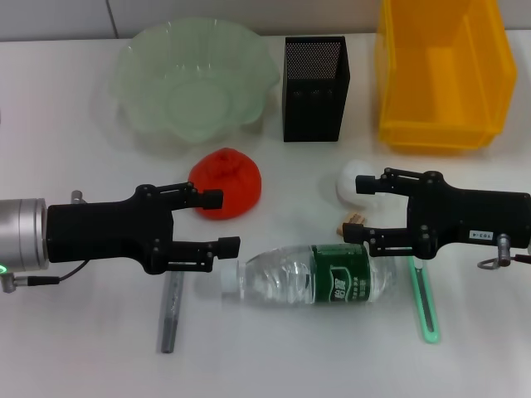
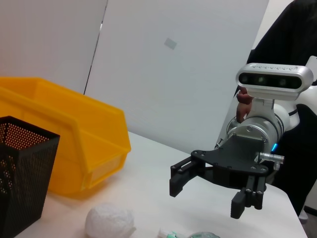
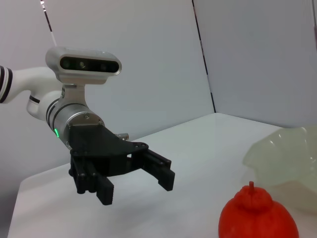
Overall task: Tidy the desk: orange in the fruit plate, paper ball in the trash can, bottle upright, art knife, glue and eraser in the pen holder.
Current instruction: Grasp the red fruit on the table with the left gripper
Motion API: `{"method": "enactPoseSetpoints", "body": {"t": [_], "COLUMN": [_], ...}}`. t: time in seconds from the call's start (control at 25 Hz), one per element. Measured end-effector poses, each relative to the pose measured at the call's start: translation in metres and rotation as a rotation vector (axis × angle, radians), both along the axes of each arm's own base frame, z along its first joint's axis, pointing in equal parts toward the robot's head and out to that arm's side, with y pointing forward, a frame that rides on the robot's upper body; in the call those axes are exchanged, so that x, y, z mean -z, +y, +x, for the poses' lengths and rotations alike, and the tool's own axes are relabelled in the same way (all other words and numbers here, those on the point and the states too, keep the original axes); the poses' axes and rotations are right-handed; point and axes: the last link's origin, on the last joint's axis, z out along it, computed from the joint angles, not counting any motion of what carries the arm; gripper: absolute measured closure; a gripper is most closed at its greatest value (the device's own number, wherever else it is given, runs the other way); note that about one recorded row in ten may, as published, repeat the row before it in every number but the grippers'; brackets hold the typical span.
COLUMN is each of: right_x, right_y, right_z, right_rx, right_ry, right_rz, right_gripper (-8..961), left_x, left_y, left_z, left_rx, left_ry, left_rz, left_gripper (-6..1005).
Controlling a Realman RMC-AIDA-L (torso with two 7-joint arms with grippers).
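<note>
A: Starting at the left of the head view, what do you see?

B: The left end effector (image 1: pixel 222 222) hangs at centre left with its fingers apart, gripping nothing. The orange (image 1: pixel 226 182) lies just beyond it on the table (image 1: pixel 66 116), and the pale green fruit plate (image 1: pixel 196 81) sits at upper left, with nothing in it. A grey pen-like tool (image 1: pixel 170 312) lies at lower left, partly under the arm.

A: And the middle?

B: The bottle (image 1: pixel 303 274) lies on its side at lower centre, cap pointing left. The black mesh pen holder (image 1: pixel 315 88) stands at upper centre.

A: The right side?

B: The right end effector (image 1: pixel 363 212) is at centre right, fingers apart, holding nothing. The white paper ball (image 1: pixel 353 182) sits just behind its upper finger. A green stick-like thing (image 1: pixel 424 303) lies at lower right, and the yellow bin (image 1: pixel 441 70), presumably the trash can, fills the upper right. A small tan thing near the bottle is too unclear to name.

A: Which step is this?

B: I judge nothing is tidied yet. The left fingers are right by the orange, so picking it up looks likeliest. That calls for closing in on the orange, gripping firmly and moving it to the fruit plate.
</note>
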Motion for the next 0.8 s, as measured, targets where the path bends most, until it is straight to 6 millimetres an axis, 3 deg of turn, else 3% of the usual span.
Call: {"method": "enactPoseSetpoints", "body": {"t": [0.6, 0.8], "right_x": [0.001, 0.001], "right_y": [-0.003, -0.003], "right_z": [0.002, 0.002], "right_rx": [0.009, 0.011], "right_ry": [0.005, 0.008], "right_rz": [-0.003, -0.004], "right_gripper": [121, 121], "left_x": [0.001, 0.002], "left_y": [0.001, 0.010], "left_z": [0.000, 0.001], "left_rx": [-0.003, -0.044], "left_ry": [-0.001, -0.024], "left_rz": [0.004, 0.089], "left_gripper": [163, 163]}}
